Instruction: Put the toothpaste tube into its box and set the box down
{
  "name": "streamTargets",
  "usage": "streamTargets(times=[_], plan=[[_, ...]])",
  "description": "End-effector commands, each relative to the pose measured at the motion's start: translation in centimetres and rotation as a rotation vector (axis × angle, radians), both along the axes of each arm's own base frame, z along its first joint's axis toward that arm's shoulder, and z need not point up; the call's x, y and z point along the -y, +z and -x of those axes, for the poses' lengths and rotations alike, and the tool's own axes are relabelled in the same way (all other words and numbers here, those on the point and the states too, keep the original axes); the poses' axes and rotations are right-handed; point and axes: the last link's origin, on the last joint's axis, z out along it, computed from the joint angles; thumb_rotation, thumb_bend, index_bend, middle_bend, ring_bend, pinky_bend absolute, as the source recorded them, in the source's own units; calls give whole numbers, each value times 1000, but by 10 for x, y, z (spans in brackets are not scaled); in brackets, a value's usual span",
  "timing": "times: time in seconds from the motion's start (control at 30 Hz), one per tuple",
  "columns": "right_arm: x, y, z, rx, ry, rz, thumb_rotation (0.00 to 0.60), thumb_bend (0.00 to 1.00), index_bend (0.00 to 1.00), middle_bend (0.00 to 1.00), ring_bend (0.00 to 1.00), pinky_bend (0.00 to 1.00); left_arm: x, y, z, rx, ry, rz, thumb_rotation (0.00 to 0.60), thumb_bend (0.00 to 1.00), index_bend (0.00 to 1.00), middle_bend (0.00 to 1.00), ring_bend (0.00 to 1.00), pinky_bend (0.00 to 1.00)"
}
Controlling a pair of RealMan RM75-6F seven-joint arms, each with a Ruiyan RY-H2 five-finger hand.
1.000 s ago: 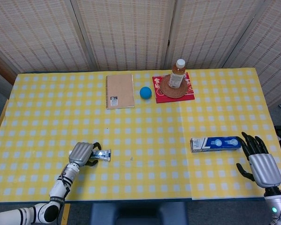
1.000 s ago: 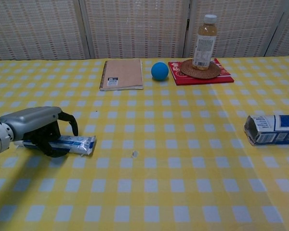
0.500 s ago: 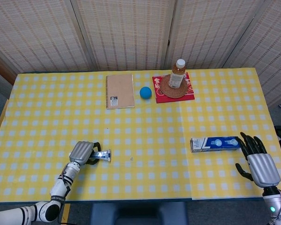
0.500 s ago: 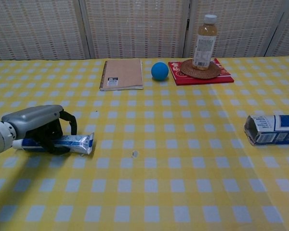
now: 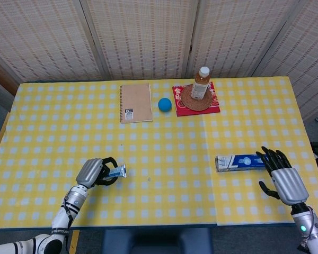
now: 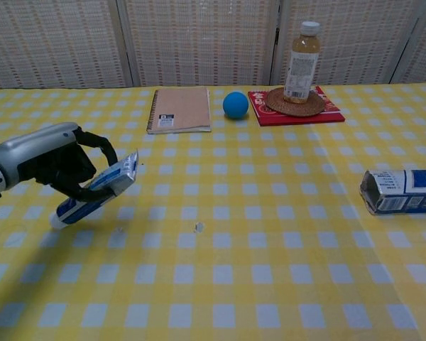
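My left hand (image 6: 53,165) (image 5: 94,172) grips the white and blue toothpaste tube (image 6: 96,195) (image 5: 116,170) and holds it tilted above the yellow checked table, crimped end up. The blue and white toothpaste box (image 5: 241,162) (image 6: 403,191) lies on its side at the right, open end facing left. My right hand (image 5: 282,174) hovers open just right of the box, fingers spread toward its far end. The chest view does not show that hand.
At the back of the table lie a tan spiral notebook (image 5: 135,102), a blue ball (image 5: 165,104), and a drink bottle (image 5: 201,83) standing on a woven coaster over a red mat (image 5: 196,100). Woven screens stand behind the table.
My left hand has lifted the tube off the table and tilted it. My right hand has moved slightly left, closer to the box.
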Motion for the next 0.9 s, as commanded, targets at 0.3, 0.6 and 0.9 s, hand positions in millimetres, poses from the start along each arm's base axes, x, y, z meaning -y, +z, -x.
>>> streamTargets(times=[0.3, 0.6, 0.9], plan=[[44, -12, 12, -97, -68, -202, 600, 379, 35, 81, 123, 36, 14, 32, -23, 208, -13, -2, 600, 433, 826, 1000, 1000, 1000], [79, -31, 25, -138, -162, -246, 600, 379, 48, 94, 131, 42, 15, 37, -31, 303, 15, 62, 600, 440, 826, 1000, 1000, 1000], [100, -52, 32, -196, -197, -290, 600, 378, 98, 96, 137, 60, 13, 37, -29, 296, 8, 72, 600, 442, 827, 1000, 1000, 1000]])
